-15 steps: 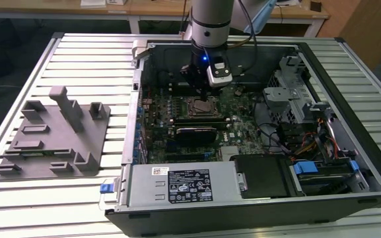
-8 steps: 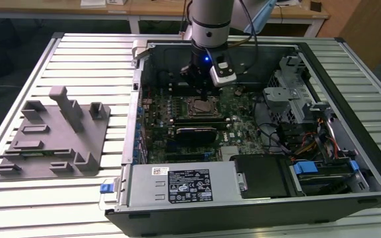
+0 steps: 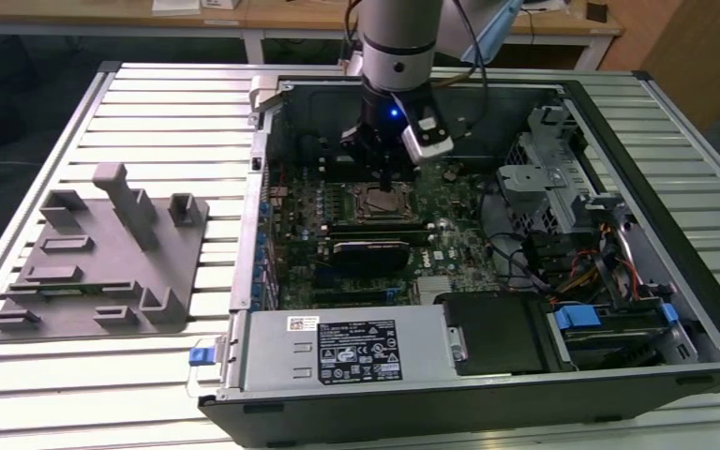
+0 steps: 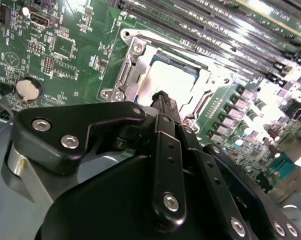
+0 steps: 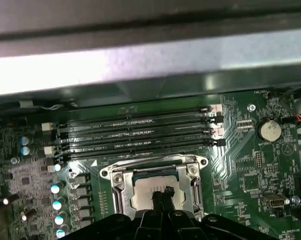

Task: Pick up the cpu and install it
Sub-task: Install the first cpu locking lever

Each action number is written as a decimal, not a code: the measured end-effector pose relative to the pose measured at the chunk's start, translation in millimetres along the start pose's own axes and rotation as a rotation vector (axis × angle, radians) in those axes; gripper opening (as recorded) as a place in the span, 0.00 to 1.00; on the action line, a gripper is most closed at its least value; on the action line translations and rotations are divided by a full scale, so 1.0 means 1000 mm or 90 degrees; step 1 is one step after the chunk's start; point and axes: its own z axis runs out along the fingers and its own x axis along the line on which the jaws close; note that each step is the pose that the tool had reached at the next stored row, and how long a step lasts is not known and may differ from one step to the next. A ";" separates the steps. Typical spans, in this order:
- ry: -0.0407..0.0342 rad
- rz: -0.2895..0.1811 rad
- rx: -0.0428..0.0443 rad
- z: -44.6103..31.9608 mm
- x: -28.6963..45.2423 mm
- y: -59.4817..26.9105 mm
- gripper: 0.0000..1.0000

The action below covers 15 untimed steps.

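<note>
While the hand hangs narrow just above the seated cpu, grey tray on the worktop well aside in the exterior view.

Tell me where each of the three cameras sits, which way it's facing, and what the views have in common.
Exterior view: off the arm, raised, looking down on the open computer case and the grey tray; the arm and gripper show above the socket.
Second wrist view: on the arm, looking along the gripper onto the motherboard; black gripper links fill the foreground.
First wrist view: on the arm, looking down past the gripper toward the memory slots.
Shared: both wrist views show the cpu lying in the socket.
</note>
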 end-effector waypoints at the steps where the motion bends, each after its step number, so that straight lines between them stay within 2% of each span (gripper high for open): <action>1: 0.0000 -0.001 0.0000 0.0000 0.0000 -0.0012 0.11; 6: 0.0000 -0.003 -0.0002 0.0000 -0.0005 -0.0076 0.11; 9: 0.0006 -0.003 -0.0044 -0.0020 -0.0006 -0.0077 0.11; 10: 0.0009 -0.002 -0.0074 -0.0052 -0.0007 -0.0077 0.11; 15: 0.0013 -0.002 -0.0106 -0.0169 -0.0010 -0.0077 0.11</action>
